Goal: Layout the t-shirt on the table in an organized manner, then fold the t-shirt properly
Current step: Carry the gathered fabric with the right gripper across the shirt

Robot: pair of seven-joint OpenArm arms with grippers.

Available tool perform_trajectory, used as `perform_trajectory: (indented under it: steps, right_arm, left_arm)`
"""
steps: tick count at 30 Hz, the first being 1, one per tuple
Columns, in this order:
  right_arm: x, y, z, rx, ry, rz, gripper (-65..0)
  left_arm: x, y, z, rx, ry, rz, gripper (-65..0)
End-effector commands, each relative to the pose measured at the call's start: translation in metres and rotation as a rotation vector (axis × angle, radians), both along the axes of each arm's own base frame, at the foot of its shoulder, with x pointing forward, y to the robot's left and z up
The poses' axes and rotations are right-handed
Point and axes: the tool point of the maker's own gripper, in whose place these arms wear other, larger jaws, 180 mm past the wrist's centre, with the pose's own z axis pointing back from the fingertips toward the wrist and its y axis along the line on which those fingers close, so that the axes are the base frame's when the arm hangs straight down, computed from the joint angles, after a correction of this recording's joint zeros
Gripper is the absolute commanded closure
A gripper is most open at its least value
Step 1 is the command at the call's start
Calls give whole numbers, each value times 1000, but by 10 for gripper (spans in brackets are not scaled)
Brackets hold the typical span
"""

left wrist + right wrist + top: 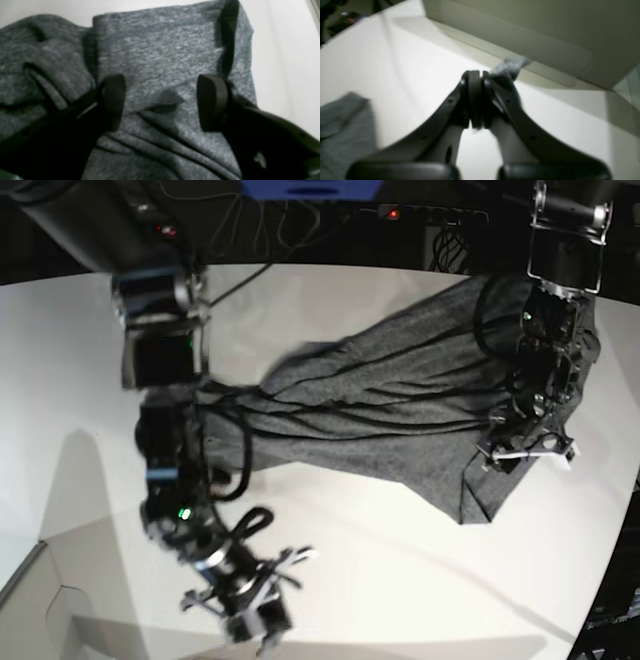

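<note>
The dark grey t-shirt (380, 410) lies stretched and wrinkled across the white table (380, 560), from the far right toward the left arm of the base view. My left gripper (161, 102) is open just above the shirt (162, 50), fingers wide apart on either side of a small raised fold; in the base view it (525, 445) is over the shirt's right end. My right gripper (476, 75) is shut, with a small tuft of the grey cloth (510, 65) sticking out at its tips. It appears blurred near the front edge (255, 610). Bare table lies below it.
A beige panel (520, 30) rises beyond the right gripper at the table's near edge (40, 600). Cables and dark equipment (300, 220) line the far side. The table's curved rim (620, 600) runs down the right, close to the left arm.
</note>
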Motion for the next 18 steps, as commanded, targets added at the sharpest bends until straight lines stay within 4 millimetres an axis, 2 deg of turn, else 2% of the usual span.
perform_trajectory:
  steps: [1,3,6,8,10,13,15,18]
  right_arm:
    - [-5,8,15,21,-42,15,0]
    - [-24,18,1,6,-29,23,0]
    - [-54,56,-36,-112,9,114,0]
    - [-66,75,-66,-161,70,172,0]
    - [-72,83,-85,-178,115,197,0]
    - [-80,90,-98,-195,147,221,0]
    - [-90,93,-108,-192,167,232,-34]
    - [-101,93,-104,-175,153,231,-74]
  left_arm:
    - [5,5,8,0,-13,13,-436]
    - [6,5,8,0,-15,14,-436]
    - [7,6,10,2,-17,13,-436]
    - [7,6,10,2,-18,14,-436]
    - [8,5,10,0,-19,13,-436]
    - [9,5,12,1,-25,11,-436]
    - [9,5,12,1,-25,12,-436]
    - [9,5,13,-7,-29,14,-436]
